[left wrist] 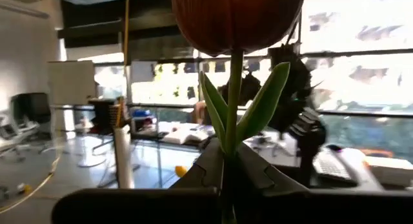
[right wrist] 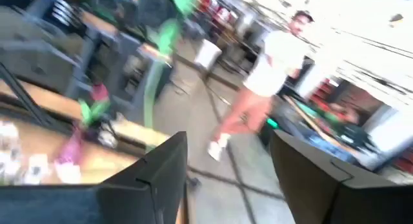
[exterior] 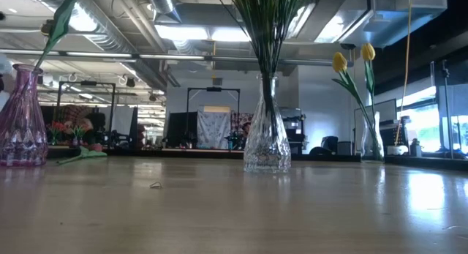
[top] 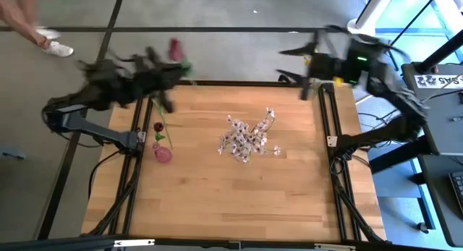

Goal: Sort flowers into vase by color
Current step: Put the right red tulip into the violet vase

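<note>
A dark red tulip (left wrist: 235, 17) stood upright, its stem pinched in the left pincer (left wrist: 227, 169) above the counter's (top: 239, 200) far-left edge, presumably bound for the pink vase (top: 162, 152). The right pincer (right wrist: 229, 172) hung spread, empty, beyond the far-right corner.

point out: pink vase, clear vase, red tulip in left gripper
pink vase (exterior: 22, 122): low view, on its faceted body.
clear vase (exterior: 267, 140): low view, on its glass body.
red tulip (left wrist: 235, 17): left wrist view, on the bloom.
</note>
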Action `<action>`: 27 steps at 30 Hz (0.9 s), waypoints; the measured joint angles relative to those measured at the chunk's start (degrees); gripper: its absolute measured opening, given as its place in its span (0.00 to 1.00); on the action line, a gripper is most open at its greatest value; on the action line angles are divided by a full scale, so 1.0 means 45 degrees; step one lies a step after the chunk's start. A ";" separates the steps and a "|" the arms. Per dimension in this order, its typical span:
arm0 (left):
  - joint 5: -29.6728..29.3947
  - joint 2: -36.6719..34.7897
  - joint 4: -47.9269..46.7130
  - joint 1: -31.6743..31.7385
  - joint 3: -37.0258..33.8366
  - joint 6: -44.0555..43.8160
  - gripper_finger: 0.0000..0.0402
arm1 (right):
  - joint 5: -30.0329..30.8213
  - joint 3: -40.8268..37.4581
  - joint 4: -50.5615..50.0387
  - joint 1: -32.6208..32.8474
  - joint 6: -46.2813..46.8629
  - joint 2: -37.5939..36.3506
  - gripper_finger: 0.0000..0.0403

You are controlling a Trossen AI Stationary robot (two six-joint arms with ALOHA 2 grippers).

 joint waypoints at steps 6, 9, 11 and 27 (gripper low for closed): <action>-0.0046 -0.2229 -0.3638 -0.1534 0.0010 -0.1169 0.01 | 0.1890 -0.0155 -0.2393 0.0026 -0.0006 -0.2590 0.53; -0.0801 -0.2877 -0.5217 -0.2160 0.0004 -0.1891 0.01 | 0.2489 -0.0793 -0.2771 0.0019 0.0466 -0.3644 0.51; -0.1537 -0.3249 -0.5972 -0.2462 -0.0005 -0.2216 0.01 | 0.2915 -0.1321 -0.2717 0.0020 0.0857 -0.4149 0.49; -0.5196 -0.5642 -1.1739 -0.2600 -0.0008 -0.5600 0.01 | 0.3933 -0.3827 -0.2689 0.0017 0.2639 -0.5703 0.47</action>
